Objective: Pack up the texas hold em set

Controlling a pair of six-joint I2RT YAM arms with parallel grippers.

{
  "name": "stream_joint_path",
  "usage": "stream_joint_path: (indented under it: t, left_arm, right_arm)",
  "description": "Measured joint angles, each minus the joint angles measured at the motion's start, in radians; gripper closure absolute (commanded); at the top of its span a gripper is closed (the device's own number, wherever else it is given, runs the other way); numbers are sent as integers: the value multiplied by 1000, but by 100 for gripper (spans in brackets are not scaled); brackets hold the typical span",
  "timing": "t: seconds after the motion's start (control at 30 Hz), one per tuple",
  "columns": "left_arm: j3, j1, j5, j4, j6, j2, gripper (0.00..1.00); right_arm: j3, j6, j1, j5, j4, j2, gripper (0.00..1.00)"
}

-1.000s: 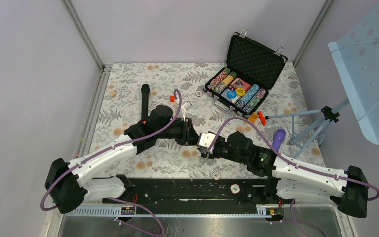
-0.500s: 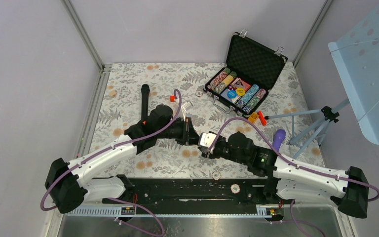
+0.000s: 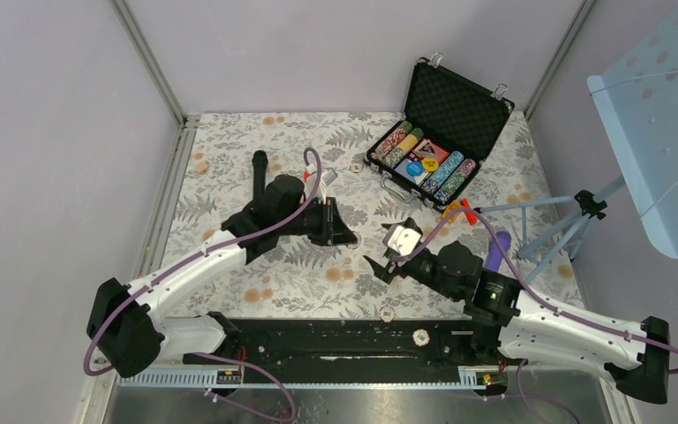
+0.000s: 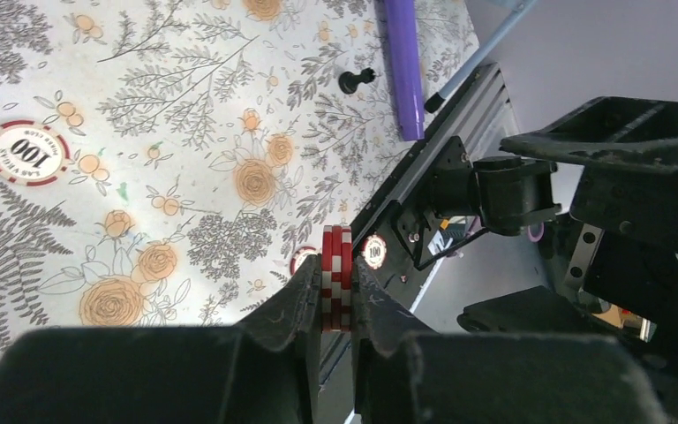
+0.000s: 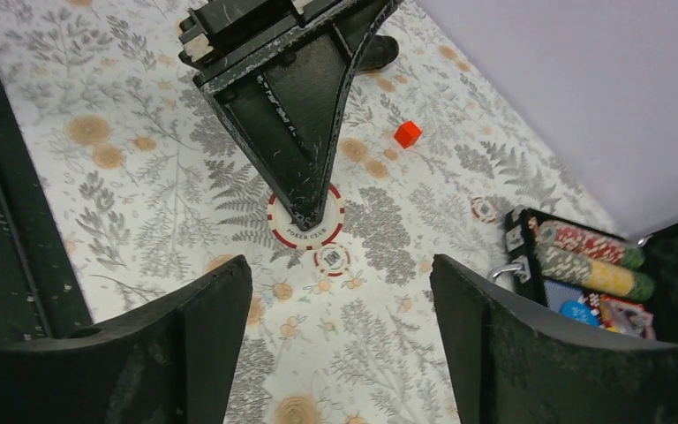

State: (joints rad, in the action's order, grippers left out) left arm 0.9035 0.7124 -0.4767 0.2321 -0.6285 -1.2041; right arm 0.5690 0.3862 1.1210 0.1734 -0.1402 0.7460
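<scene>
Out past the left arm's wrist, on its outer side, lies the black microphone [image 3: 259, 177]. The left gripper [image 4: 336, 284] is pinched tight on a thin stack of red-and-white chips [image 4: 336, 263], held on edge between its pads and well above the flowered cloth [image 4: 185, 106]. The stack does not touch the cloth. Beyond this gripper sits a small red block [image 5: 407, 133].

Just off the left gripper's tip, between the two grippers, a loose chip [image 5: 331, 259] lies flat on the cloth. Facing it is the right gripper [image 3: 387, 246], with its fingers [image 5: 203, 336] spread wide and well clear of that chip. On the near side of this gripper a second chip [image 3: 387, 313] lies on the cloth by the black rail [image 3: 318, 340], and a third chip [image 3: 420, 336] rests on the rail itself.

Further right and beyond the right gripper, well apart from it, stands the black case [image 3: 455, 106]. Its lid is up, showing the foam lining. Rows of striped chips [image 3: 397, 143] lie in the tray's outer compartments, and a yellow button [image 3: 430, 163] sits in the middle one. One more chip [image 3: 356, 164] lies on the cloth just beside the case's left corner. A purple rod [image 3: 499, 249] lies to the right arm's outer side.
</scene>
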Motion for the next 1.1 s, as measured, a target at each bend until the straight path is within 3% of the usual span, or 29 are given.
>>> stream_joint_path:
  t: [0.2,0.4,0.6,1.0,1.1]
  left_arm:
    - [-22,0,-32,-71,2,43,100]
    - [-104,0,-45,-199,-27,200,100]
    - [-162,0,-68,-313,-54,303,100]
    - [-223,0,-170,-465,-116,360,100]
    - [-227,0,-194,-496,-130,365,100]
  right_arm:
    - [31,-182,-32,-16,68,-45,25]
    - [38,-414,-182,-181,70,-84,24]
    - [38,-588,-238,-363,-6,-95,23]
    - [49,-757,-259,-552,-128,16,22]
    - [50,-788,-260,-581,-174,35,26]
